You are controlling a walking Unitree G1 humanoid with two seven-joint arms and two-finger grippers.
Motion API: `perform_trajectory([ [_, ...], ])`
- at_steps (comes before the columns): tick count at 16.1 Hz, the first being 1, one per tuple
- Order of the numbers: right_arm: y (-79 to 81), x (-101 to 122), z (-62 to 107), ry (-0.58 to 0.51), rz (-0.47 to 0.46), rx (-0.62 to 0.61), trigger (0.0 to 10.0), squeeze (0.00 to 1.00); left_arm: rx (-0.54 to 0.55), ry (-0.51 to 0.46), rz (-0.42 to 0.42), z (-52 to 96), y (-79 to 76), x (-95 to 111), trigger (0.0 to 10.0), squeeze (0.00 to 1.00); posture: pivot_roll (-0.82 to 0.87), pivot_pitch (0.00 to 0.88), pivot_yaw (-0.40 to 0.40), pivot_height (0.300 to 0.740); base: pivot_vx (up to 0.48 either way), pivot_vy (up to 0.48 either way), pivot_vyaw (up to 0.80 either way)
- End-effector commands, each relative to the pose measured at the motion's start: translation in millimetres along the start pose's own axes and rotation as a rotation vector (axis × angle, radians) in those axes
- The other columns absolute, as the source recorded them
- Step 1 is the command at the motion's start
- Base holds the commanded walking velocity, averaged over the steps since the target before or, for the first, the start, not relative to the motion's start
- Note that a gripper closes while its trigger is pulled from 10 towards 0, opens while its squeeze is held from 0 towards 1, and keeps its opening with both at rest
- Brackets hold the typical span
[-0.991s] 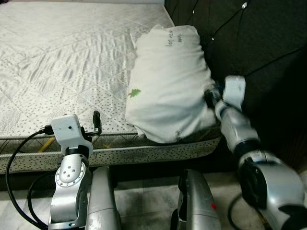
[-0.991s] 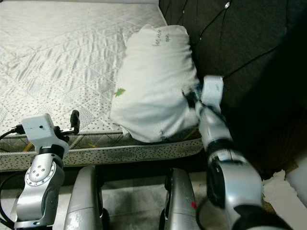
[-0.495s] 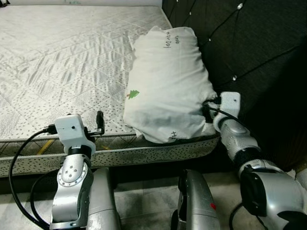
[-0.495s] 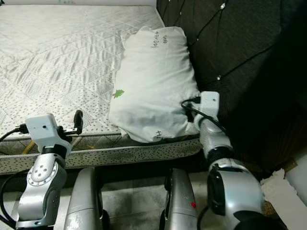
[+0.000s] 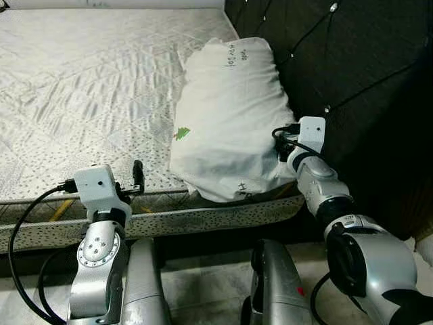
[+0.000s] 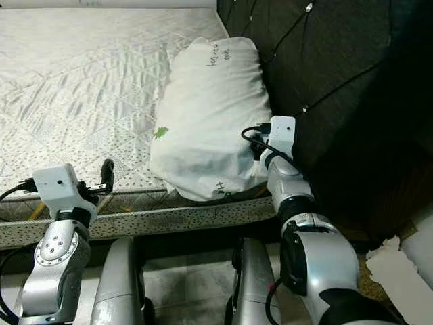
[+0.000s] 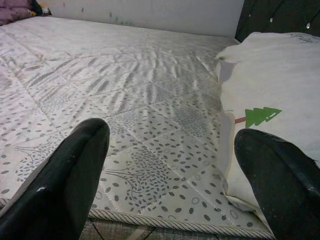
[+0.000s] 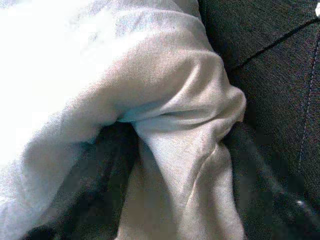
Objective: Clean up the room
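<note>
A: Right wrist view: why is fabric bunched between the fingers (image 8: 107, 165)?
B: The right gripper (image 5: 283, 145) pinches the pillow (image 5: 230, 115), keeping it against the headboard (image 5: 352, 61).
A: And the left gripper (image 7: 175, 170)?
B: Spread wide, idle over the mattress (image 5: 88, 88) edge.

free: my left gripper (image 7: 165, 190) faces bare mattress (image 5: 88, 88), fingers apart | blocked: pillow (image 5: 230, 122) bulks along its right, touching the dark tufted headboard (image 5: 352, 61) | tight: my right gripper (image 8: 175, 165) wedged amid pillow cloth beside headboard
</note>
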State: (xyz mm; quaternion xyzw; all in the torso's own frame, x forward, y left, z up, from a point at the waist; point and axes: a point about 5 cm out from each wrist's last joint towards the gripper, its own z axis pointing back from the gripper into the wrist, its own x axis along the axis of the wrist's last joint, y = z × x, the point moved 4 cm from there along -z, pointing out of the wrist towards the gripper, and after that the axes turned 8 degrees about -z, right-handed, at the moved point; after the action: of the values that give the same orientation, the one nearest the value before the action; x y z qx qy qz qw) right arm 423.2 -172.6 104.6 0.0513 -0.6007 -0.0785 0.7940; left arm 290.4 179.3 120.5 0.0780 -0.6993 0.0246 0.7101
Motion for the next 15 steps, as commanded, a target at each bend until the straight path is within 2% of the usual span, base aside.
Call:
perform_trajectory([
  [1, 5.5, 14.9, -2.6, -0.032, -0.016, 0.013, 0.0, 0.00, -0.008, -0.004, -0.003, 0.9, -0.8, 2.7, 10.0, 0.00, 0.16, 0.015, -0.021, 0.516, 0.000, 0.000, 0.00],
  [4, -11.5, 26.7, -3.0, -0.051, -0.045, -0.061, 0.0, 0.00, -0.012, -0.005, -0.001, 0.5, -2.5, 3.0, 10.0, 0.00, 0.16, 0.012, -0.021, 0.516, 0.000, 0.000, 0.00],
  [7, -25.8, 59.2, -3.3, -0.124, -0.066, -0.116, 0.0, 0.00, -0.008, -0.008, 0.001, -0.6, -2.3, 3.6, 10.0, 0.00, 0.16, 0.011, -0.026, 0.516, 0.000, 0.000, 0.00],
  [10, -30.1, 93.7, -2.1, -0.201, -0.066, -0.130, 0.0, 0.00, -0.001, -0.010, 0.002, -0.4, -2.1, 3.9, 10.0, 0.00, 0.16, 0.012, -0.032, 0.516, 0.000, 0.000, 0.00],
  [15, -31.0, 119.9, 0.3, -0.264, -0.068, -0.125, 0.0, 0.00, 0.010, -0.009, -0.002, 0.6, 0.8, 3.9, 10.0, 0.00, 0.17, 0.018, -0.036, 0.516, 0.000, 0.000, 0.00],
])
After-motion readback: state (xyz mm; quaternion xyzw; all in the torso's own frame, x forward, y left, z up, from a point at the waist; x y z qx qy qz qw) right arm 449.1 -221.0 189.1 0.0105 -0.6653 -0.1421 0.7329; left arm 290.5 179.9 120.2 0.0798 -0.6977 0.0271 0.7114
